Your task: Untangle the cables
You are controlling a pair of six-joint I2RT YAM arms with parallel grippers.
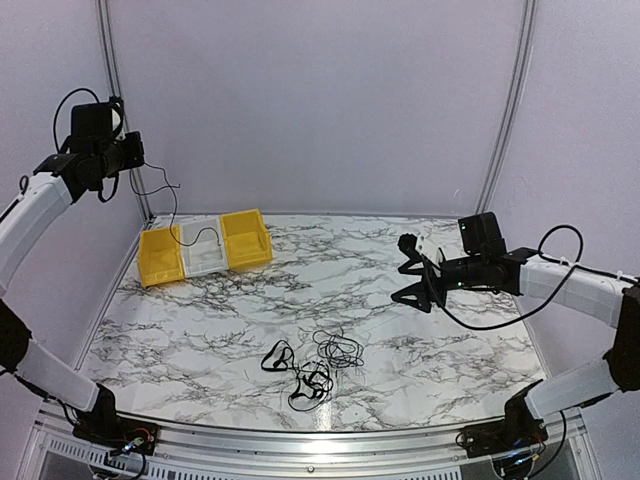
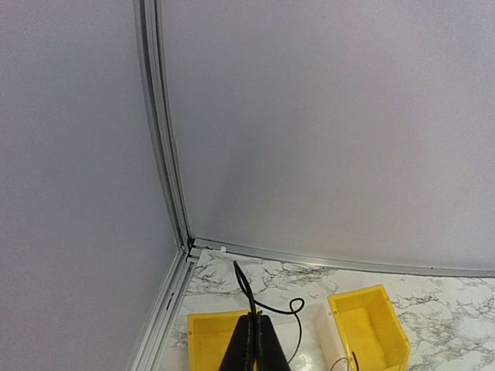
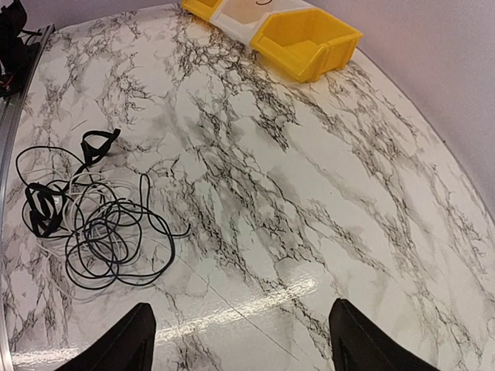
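The left gripper (image 2: 251, 334), raised high, is clamped on a thin black cable (image 2: 246, 287) that trails down to the white bin (image 1: 205, 260). The right gripper (image 1: 410, 270) hangs with its jaws wide apart. The other cables (image 1: 318, 365) lie tangled on the marble table (image 1: 450, 350).

Plain pale lilac walls (image 1: 320, 100) close me in on three sides, joined at the corners by slim silvery metal posts (image 2: 160, 116). Beneath me lies a white tabletop (image 1: 420, 330) veined in grey-black marble, with a soft glare of light (image 3: 278, 290) on it.
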